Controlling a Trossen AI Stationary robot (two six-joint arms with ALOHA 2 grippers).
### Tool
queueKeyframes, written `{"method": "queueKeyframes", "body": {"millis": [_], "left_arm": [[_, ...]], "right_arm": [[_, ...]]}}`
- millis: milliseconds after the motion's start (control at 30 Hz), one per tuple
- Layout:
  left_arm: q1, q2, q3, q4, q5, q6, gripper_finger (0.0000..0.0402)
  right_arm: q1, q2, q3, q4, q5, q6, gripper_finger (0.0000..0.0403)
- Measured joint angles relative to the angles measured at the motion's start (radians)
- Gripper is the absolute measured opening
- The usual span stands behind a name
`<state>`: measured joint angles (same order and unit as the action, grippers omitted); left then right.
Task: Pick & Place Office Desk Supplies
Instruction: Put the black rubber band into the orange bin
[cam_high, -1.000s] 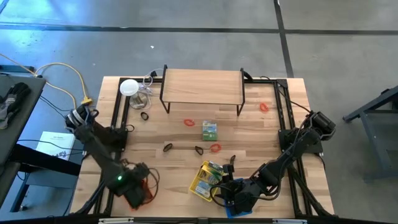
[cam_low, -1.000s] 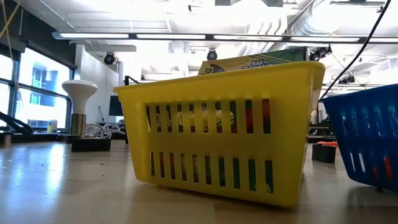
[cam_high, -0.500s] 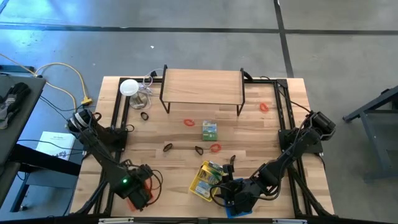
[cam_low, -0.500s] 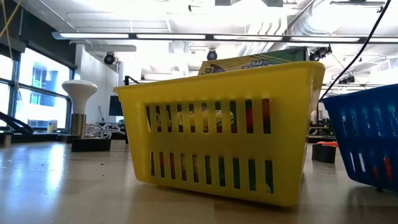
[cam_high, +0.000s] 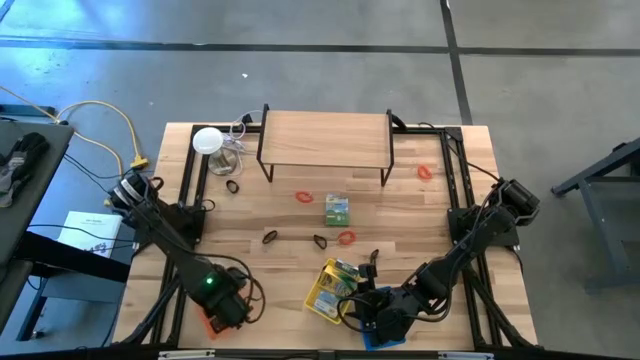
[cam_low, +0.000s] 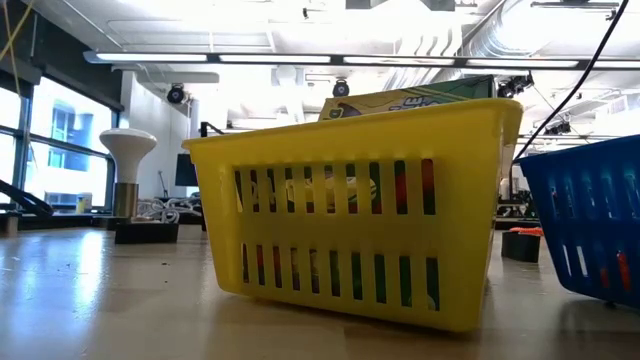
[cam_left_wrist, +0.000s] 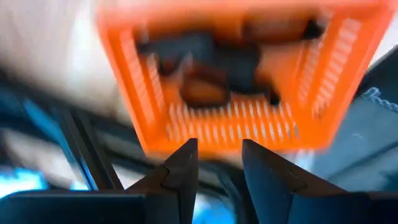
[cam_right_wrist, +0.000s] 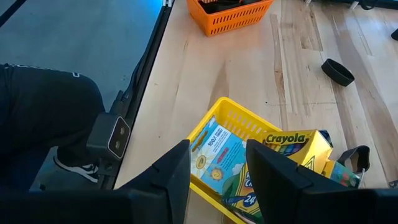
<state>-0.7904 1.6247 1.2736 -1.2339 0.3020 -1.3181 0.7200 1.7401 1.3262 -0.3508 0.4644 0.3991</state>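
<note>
L gripper (cam_high: 228, 312) is hanging over the orange basket (cam_left_wrist: 239, 74) at the table's (cam_high: 400, 215) near-left corner, fingers (cam_left_wrist: 180, 171) standing part open w/ nothing between them; dark clip-like pieces (cam_left_wrist: 217, 59) are lying inside that basket. R gripper (cam_right_wrist: 217, 168) is hovering near the front edge, just beside the yellow basket (cam_high: 330, 290) and over the blue basket (cam_low: 590, 220), fingers part open, gripping nothing. Yellow basket is holding a crayon box (cam_right_wrist: 295, 146) and a booklet (cam_right_wrist: 217, 155). Still loose on the table: red rubber-band loops (cam_high: 305, 197) mid-table, another by the R rail (cam_high: 424, 171), one nr centre (cam_high: 346, 238); black clips (cam_high: 270, 237) and (cam_high: 320, 241) betw. them; a green packet (cam_high: 337, 209) just in front of the wooden shelf (cam_high: 325, 138). White light bulb w/ wiring is sitting at the far-left corner.
</note>
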Motion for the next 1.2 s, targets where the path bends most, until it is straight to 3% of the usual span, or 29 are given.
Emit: {"method": "queueKeyframes", "body": {"millis": [100,200,300,367,400,533,700,867,1067,1200], "left_arm": [[0.04,-0.014,0.0,0.002,-0.252,0.2,0.0117],[0.089,-0.014,0.0,0.003,-0.613,0.404,0.0117],[0.135,-0.006,0.0,-0.001,-0.938,0.439,0.0117],[0.175,-0.001,-0.006,0.002,-1.04,0.42,0.0117],[0.2,-0.001,-0.014,0.004,-1.029,0.424,0.0117],[0.332,0.001,-0.092,0.043,-0.818,0.536,0.0117],[0.479,0.001,-0.206,0.179,-0.748,0.664,0.0117],[0.573,0.001,-0.259,0.355,-0.556,0.761,0.0117],[0.607,0.001,-0.263,0.412,-0.462,0.767,0.0117],[0.621,0.001,-0.263,0.409,-0.453,0.745,0.0117]], "right_arm": [[0.0,0.0,0.0,0.002,0.0,0.0,0.0144],[0.0,0.0,0.0,0.003,0.0,0.0,0.0144],[0.0,0.0,0.0,0.003,0.0,0.0,0.0144],[0.0,0.0,0.0,0.003,0.0,0.0,0.0144],[0.0,0.0,0.0,0.002,0.0,0.0,0.0144],[0.0,0.0,-0.002,0.001,0.0,0.0,0.0144],[0.0,0.001,-0.043,0.019,-0.001,0.003,0.0144],[-0.007,0.001,-0.057,0.026,0.0,0.02,0.0144],[-0.014,0.001,-0.057,0.026,0.0,0.016,0.0144],[-0.015,0.001,-0.057,0.026,0.0,0.016,0.0144]]}}
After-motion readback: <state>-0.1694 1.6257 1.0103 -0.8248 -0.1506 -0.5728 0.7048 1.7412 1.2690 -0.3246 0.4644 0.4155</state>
